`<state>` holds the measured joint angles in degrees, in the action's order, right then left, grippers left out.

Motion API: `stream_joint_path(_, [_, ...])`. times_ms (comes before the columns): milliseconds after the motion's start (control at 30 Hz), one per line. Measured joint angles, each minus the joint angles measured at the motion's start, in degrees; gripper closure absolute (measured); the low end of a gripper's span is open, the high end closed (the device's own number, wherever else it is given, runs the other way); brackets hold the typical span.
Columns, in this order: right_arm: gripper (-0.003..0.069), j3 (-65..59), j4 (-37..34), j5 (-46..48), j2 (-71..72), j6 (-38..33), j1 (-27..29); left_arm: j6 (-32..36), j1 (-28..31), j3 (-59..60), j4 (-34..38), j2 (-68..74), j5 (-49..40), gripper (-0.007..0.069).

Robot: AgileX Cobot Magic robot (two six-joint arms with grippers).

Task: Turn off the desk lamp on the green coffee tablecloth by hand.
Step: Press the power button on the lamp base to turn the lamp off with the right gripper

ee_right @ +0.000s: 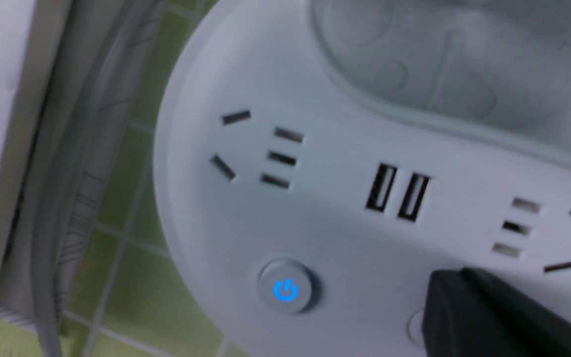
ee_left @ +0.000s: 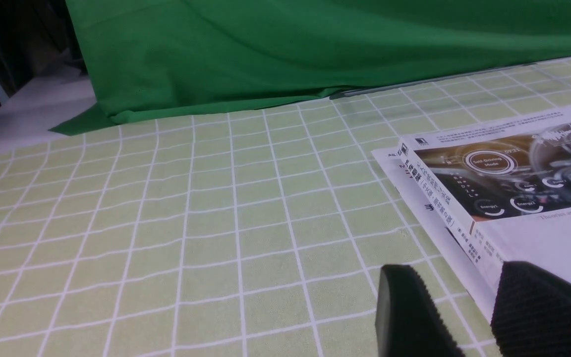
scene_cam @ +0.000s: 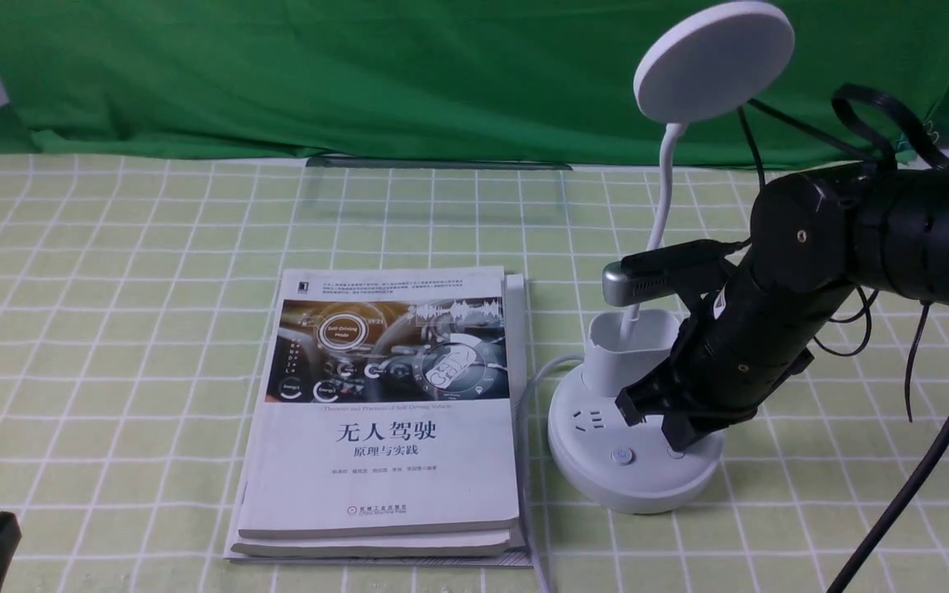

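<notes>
Two buttons on the round base of the desk lamp (scene_cam: 606, 465): one lit blue (ee_right: 285, 290), the other (ee_right: 416, 325) half hidden under the black tip of the right gripper (scene_cam: 679, 441). Fingers together, angled down from the right, tip against the base. Lamp upright on the green coffee tablecloth (scene_cam: 112, 329), right of centre, just beside a stack of books (scene_cam: 384, 461) – disc head raised before the dark green backdrop (scene_cam: 359, 74). Left gripper (ee_left: 456, 277) raised at the near left, pads apart, holding nothing, close to the books' spine.
</notes>
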<state>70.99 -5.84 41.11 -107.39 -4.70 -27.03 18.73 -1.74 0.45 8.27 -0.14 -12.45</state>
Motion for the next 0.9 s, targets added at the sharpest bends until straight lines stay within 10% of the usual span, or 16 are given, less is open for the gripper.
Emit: stream_joint_path(900, [0.0615, -0.6, 0.6, 0.6, 0.5, 0.0, 0.0, 0.0, 0.0, 0.0, 0.0, 0.0, 0.0, 0.0382])
